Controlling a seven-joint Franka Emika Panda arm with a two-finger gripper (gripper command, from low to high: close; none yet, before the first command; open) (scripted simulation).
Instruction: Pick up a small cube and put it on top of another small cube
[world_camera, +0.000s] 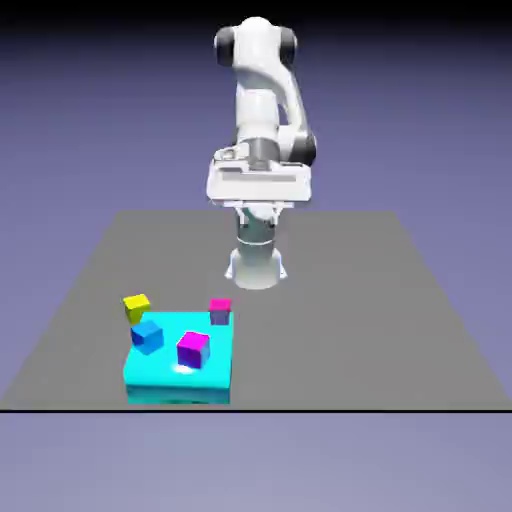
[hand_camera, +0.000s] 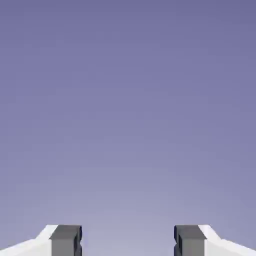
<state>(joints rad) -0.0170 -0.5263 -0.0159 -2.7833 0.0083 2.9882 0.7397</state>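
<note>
- My gripper (hand_camera: 128, 241) hangs high above the worktop (world_camera: 350, 330), fingers apart, presumably for clearance before grasping.
- The cyan block (world_camera: 180, 376), near the front edge, supports the magenta-violet cube (world_camera: 193, 350), my likely stacking base.
- The yellow cube (world_camera: 136, 309) sits by its far-left corner (contact unclear), awaiting pickup.

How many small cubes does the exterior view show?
4: yellow cube at the cyan block's far left corner, blue cube near left edge, violet cube nearest, pink cube far right. Others may be hidden.
</note>
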